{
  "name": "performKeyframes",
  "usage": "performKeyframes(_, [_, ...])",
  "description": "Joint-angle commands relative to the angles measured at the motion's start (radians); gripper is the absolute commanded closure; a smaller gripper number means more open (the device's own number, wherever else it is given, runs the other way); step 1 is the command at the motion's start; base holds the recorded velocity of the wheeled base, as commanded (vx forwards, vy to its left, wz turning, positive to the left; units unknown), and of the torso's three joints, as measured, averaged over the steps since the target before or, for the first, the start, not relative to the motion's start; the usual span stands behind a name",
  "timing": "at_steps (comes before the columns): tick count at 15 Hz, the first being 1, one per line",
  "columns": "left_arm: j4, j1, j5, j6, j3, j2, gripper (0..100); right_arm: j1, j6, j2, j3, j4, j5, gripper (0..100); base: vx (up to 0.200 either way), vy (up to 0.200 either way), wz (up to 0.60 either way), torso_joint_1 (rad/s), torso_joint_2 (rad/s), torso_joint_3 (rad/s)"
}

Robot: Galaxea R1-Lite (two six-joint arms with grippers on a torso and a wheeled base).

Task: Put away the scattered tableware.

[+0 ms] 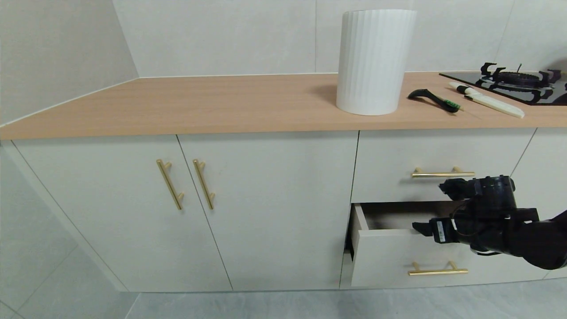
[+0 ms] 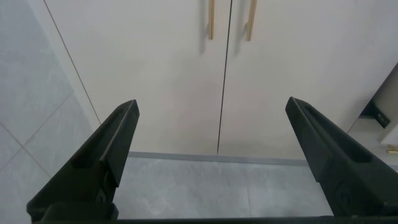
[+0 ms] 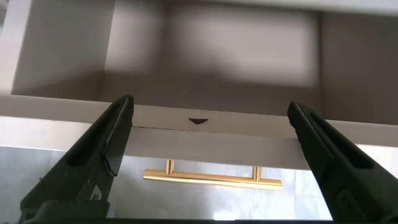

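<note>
On the wooden counter (image 1: 199,106) lie a black-handled utensil (image 1: 434,99) and a white knife (image 1: 487,100), to the right of a tall white ribbed container (image 1: 374,62). Below them the lower drawer (image 1: 398,259) stands pulled out, its inside bare (image 3: 211,56). My right gripper (image 1: 427,208) is open at the drawer's front, above its gold handle (image 1: 437,269) (image 3: 212,178), with nothing between its fingers. My left gripper (image 2: 211,118) hangs open low before the double cabinet doors (image 2: 224,74), holding nothing.
A black gas hob (image 1: 516,84) sits at the counter's far right. The upper drawer (image 1: 443,159) is closed, with a gold handle (image 1: 443,173). The two cabinet doors (image 1: 186,208) at left are closed. Grey tiled floor (image 1: 283,305) runs along the cabinet base.
</note>
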Motion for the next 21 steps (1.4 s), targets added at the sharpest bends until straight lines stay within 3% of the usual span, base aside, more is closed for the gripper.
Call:
performKeyframes(1, [0.0, 0.0, 0.001, -0.001, 0.0, 0.001, 0, 0.001, 0.001, -0.073, 0.067, 0.002, -0.001, 0, 0.0, 0.0, 0.0, 0.0, 0.0, 0.0])
performKeyframes(16, [0.0, 0.0, 0.001, -0.001, 0.0, 0.001, 0, 0.013, -0.004, -0.555, 0.592, 0.021, 0.007, 0, 0.0, 0.0, 0.0, 0.0, 0.0, 0.0])
performKeyframes(21, [0.0, 0.0, 0.001, -0.001, 0.0, 0.001, 0, 0.038, -0.002, -0.693, 0.667, 0.041, 0.001, 0, 0.0, 0.0, 0.0, 0.0, 0.0, 0.0])
